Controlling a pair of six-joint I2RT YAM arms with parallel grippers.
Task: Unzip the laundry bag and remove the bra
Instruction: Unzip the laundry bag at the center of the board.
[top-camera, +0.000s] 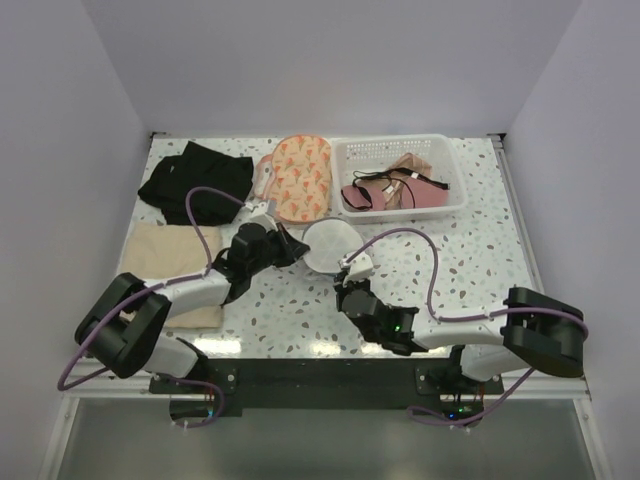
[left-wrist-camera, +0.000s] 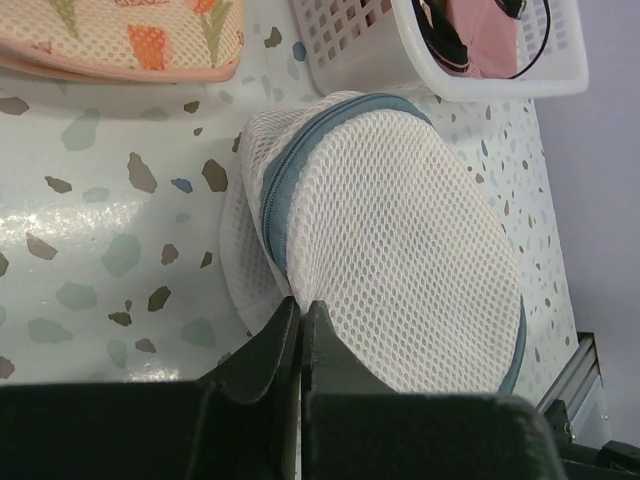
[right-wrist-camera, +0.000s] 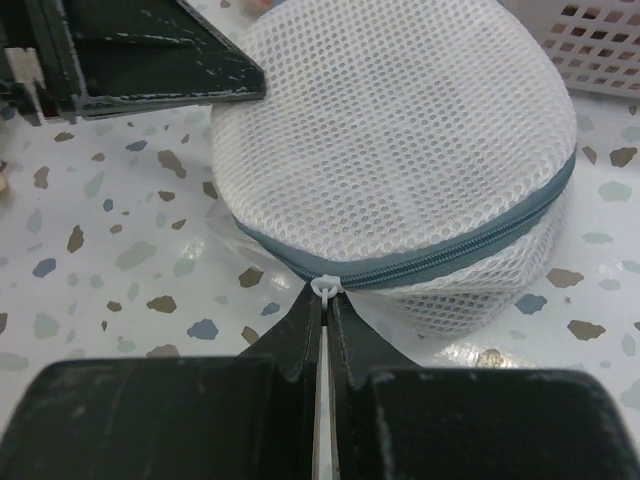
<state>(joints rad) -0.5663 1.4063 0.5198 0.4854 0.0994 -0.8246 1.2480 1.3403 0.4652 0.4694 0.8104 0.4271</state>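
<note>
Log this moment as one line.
left hand: shut on laundry bag edge | right hand: shut on zipper pull | zipper: closed

The left gripper (left-wrist-camera: 301, 310) pinches the edge of the white mesh laundry bag (left-wrist-camera: 400, 250); a basket (left-wrist-camera: 350, 55) stands just beyond.

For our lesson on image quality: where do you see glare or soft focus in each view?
Top external: bright glare patches on the table near the arm bases. Left wrist: sheen on the table at left, laundry bag mesh sharp. Right wrist: zipper pull crisp, right tool dark and soft.
</note>
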